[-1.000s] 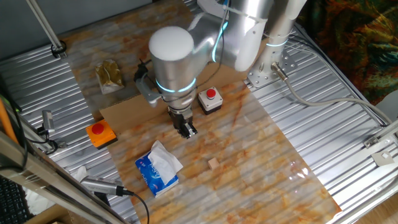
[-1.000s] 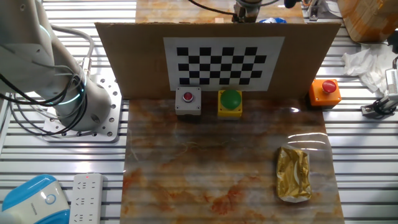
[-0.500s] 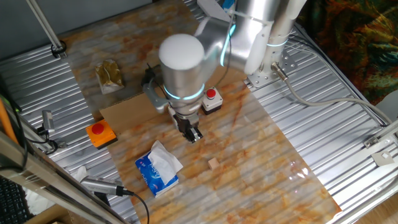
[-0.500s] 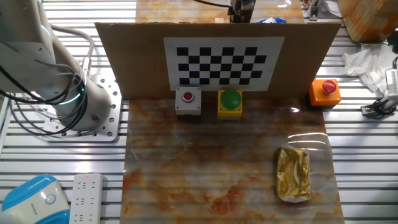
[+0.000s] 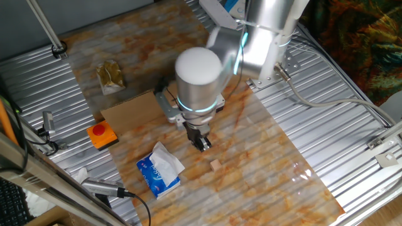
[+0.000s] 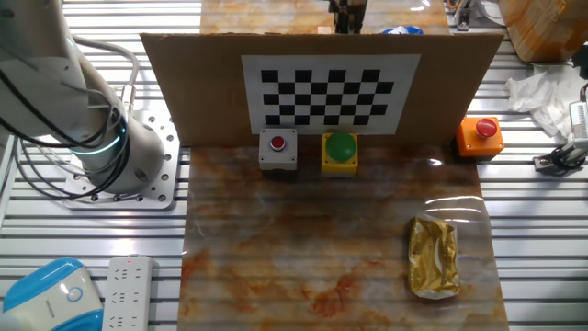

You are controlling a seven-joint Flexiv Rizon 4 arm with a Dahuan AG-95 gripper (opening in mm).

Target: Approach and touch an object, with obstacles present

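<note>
Marbled tabletop (image 5: 264, 157) carries a tissue pack (image 5: 160, 171) nearest, then a small wooden block (image 5: 216, 165). Just beyond the block hangs the gripper (image 5: 203, 144), empty, its opening unclear. Only the other fixed view shows the checkerboard (image 6: 322, 90), which partly hides block and pack.

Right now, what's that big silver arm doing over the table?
The silver robot arm is reaching down over the marbled orange tabletop with its small black claw pointing at the surface. The claw holds nothing and hangs between a blue tissue pack and a small tan wooden cube, closer to the cube but not touching it. A brown cardboard board stands nearby, with an orange button box beside it. Whether the claw is open is unclear.
</note>
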